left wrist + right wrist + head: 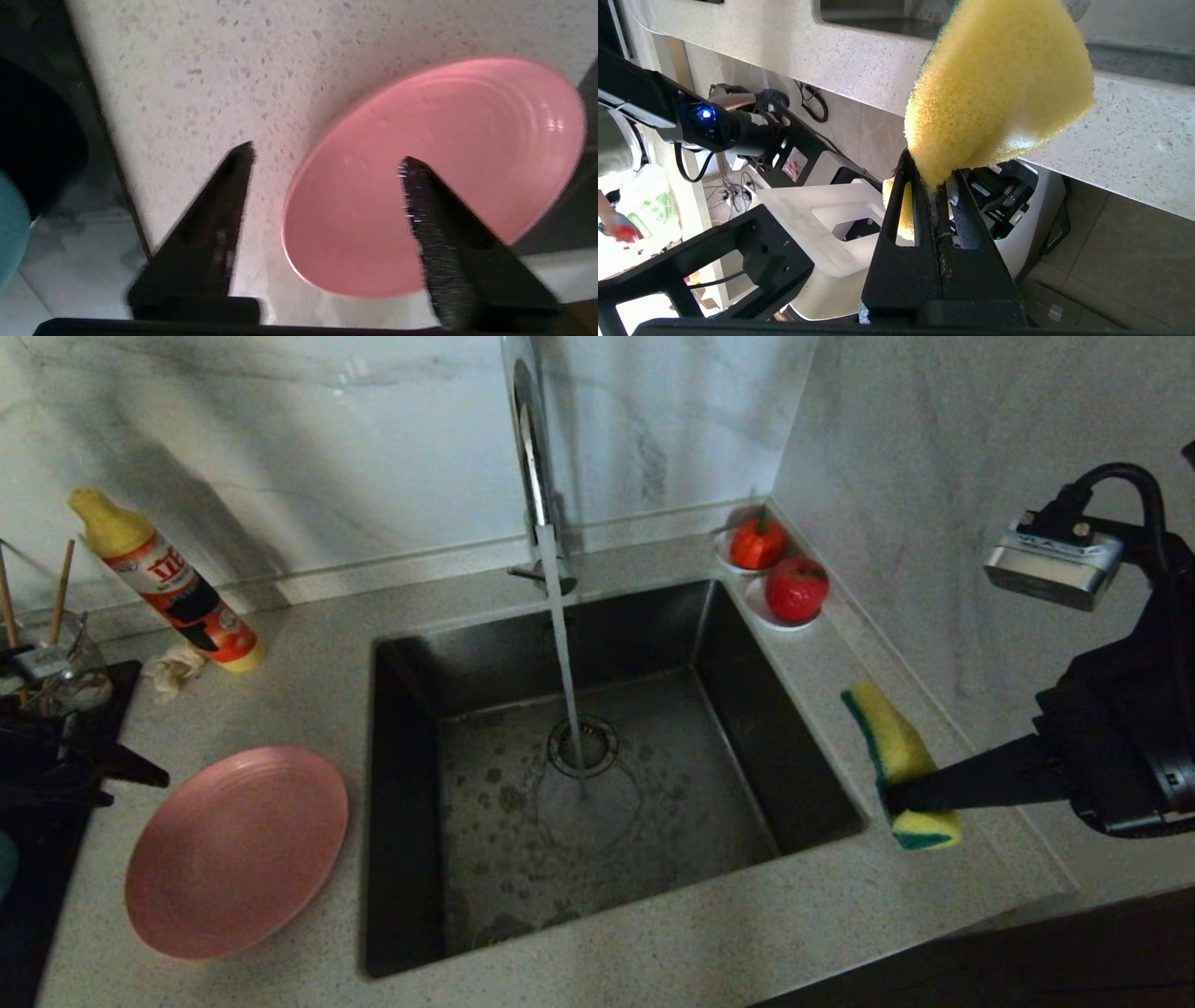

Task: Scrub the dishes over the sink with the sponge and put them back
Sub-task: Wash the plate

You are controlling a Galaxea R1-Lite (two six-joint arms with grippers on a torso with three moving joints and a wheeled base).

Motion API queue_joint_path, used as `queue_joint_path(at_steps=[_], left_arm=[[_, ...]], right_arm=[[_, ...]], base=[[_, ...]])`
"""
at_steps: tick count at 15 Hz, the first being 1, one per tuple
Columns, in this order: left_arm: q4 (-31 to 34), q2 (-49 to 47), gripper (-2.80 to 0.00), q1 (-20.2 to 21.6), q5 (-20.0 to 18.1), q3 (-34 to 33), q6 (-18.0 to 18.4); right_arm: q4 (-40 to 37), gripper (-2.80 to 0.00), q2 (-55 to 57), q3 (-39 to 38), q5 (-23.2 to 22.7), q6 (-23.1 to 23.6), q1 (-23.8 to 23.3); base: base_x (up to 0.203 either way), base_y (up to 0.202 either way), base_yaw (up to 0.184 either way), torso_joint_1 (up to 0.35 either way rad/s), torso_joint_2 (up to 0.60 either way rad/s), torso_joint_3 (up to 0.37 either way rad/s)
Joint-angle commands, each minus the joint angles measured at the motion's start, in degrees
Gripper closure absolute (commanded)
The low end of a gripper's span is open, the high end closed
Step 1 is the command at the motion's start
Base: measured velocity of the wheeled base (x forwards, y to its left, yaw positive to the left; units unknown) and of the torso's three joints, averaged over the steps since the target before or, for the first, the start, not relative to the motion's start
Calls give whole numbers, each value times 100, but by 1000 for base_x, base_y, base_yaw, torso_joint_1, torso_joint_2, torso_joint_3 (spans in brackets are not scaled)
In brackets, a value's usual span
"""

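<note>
The sink [747,709] is set into the middle of the speckled bench [308,700], and a stream of water [564,653] runs from the chrome faucet [530,448] at its back edge down onto the round drain strainer [584,745]; the basin floor is wet and spotted with suds and holds no dishes. The pink plate [236,851] lies flat and empty on the bench just left of the sink, toward the front edge. The left pincer [322,163] hangs over the plate's left rim with its fingers spread apart and nothing between them. The right pincer [892,795] is clamped on the yellow sponge [898,747], which stands upright over the bench just right of the sink's front right corner, its green scouring layer facing the basin. Two small white saucers [771,614] at the back right corner each carry a red fruit [796,588]. A detergent bottle [163,581] leans at the back left, beside a glass container [70,663] holding wooden chopsticks [62,588].
</note>
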State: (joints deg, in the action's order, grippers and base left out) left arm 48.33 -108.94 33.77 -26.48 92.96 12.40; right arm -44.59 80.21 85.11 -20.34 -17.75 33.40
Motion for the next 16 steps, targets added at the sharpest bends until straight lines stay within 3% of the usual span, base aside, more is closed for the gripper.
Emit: queue_joint_path(at_steps=[1,4,7,13,16], left_arm=[[-232,-111,-280,-2,2,-225,127],[-491,-188,-280,-26,-41,-505,412],[-492,-260,-280,-63,-167,-525,377],[-462,-290,-280,-63,-821,-572,221],[-480,-353,-280,-63,-880,-709,214]], right_arm=[[-23,0,29,-4,-13,-9,-18],[-6,0,56,-12,-13,-9,-27],[1,0,65,-12,-13,-9,-36],[21,0,56,-122,-13,0,-115],[21,0,65,-127,-13,0,-130]], base=[[0,0,0,0,0,0],[0,0,0,0,0,0],[0,0,0,0,0,0],[0,0,0,0,0,0],[0,0,0,0,0,0]])
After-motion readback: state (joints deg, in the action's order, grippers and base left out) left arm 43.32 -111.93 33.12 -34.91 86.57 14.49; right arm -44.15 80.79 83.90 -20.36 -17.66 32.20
